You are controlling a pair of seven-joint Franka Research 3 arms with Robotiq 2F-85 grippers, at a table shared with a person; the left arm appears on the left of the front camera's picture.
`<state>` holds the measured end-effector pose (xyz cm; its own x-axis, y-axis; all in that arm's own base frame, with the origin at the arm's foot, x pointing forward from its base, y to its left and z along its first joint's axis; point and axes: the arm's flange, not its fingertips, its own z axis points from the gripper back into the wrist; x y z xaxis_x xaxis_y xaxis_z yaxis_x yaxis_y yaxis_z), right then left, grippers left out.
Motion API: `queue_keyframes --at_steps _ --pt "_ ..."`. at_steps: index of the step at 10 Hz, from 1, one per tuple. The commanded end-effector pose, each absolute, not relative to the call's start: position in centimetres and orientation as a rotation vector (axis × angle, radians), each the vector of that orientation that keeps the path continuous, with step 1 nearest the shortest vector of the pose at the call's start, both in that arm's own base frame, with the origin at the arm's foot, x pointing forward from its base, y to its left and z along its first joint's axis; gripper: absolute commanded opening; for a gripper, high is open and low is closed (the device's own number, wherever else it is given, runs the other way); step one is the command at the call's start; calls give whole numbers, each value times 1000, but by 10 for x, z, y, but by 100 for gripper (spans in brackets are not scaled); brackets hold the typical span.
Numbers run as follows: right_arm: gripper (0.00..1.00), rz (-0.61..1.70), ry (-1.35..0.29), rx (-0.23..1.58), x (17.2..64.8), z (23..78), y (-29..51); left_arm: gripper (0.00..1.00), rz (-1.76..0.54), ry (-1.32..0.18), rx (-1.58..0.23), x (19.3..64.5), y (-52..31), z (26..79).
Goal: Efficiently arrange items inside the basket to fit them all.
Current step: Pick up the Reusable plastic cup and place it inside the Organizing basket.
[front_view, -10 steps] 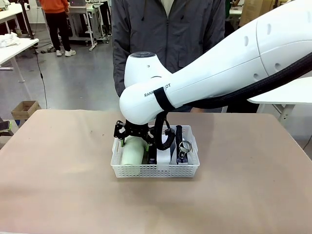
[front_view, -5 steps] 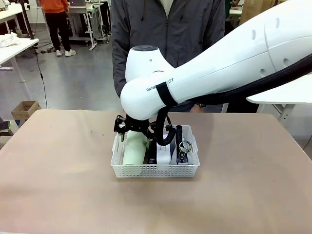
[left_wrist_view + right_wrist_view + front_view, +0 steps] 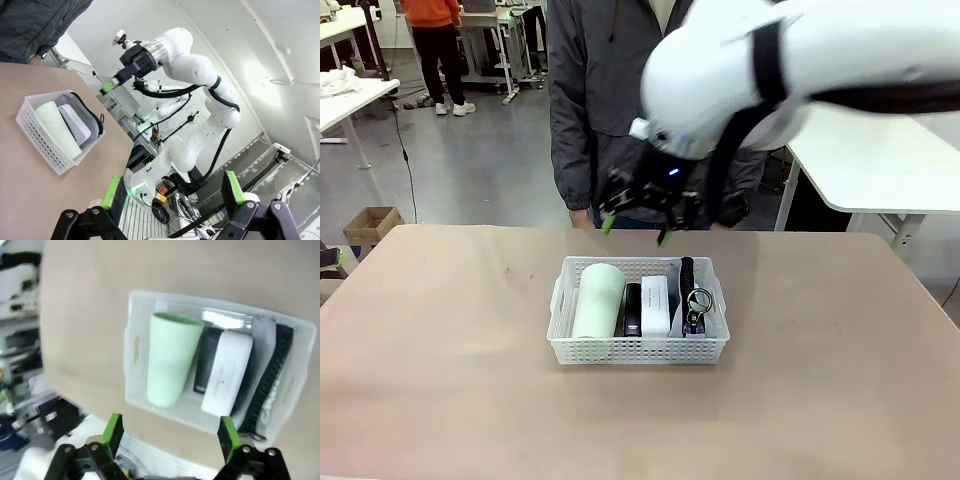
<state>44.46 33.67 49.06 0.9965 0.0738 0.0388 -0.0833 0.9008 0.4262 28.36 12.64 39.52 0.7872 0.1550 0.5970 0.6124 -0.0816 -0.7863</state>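
The white lattice basket (image 3: 640, 350) sits mid-table. In it, from left to right, lie a pale green cup (image 3: 598, 300) on its side, a black stapler (image 3: 633, 308), a white box (image 3: 656, 305) and the grey pouch (image 3: 692, 298) standing on edge. My right gripper (image 3: 636, 231) hangs open and empty above the basket's far side. Looking down from the right wrist, its fingers (image 3: 171, 435) frame the basket (image 3: 131, 347), cup (image 3: 172, 357), stapler (image 3: 206, 360), box (image 3: 225, 372) and pouch (image 3: 272, 375). My left gripper (image 3: 171, 190) is open and empty, far from the basket (image 3: 40, 137).
A person in a dark jacket (image 3: 650, 80) stands at the table's far edge, just behind the basket. Bare brown tabletop (image 3: 440, 380) surrounds the basket on all sides. A white side table (image 3: 880, 170) stands at the right.
My right arm has lifted out of the basket, up and toward the far right. Its gripper has left the cup lying in the basket and is empty.
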Motion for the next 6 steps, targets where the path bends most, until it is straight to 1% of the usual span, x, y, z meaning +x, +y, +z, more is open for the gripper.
queue_keyframes --at_steps 1,3,4,5,6 --pt "100 78 88 611 435 487 257 100 -397 -623 -1645 274 113 398" --pt "100 98 137 865 435 494 168 100 -397 -623 -1645 274 113 398" --pt "100 72 142 1003 431 488 124 100 -397 -623 -1645 274 113 398" --pt "100 41 97 1154 419 478 84 100 -397 -623 -1645 274 113 398" --pt "100 -45 24 1228 399 461 47 100 -397 -623 -1645 274 113 398"
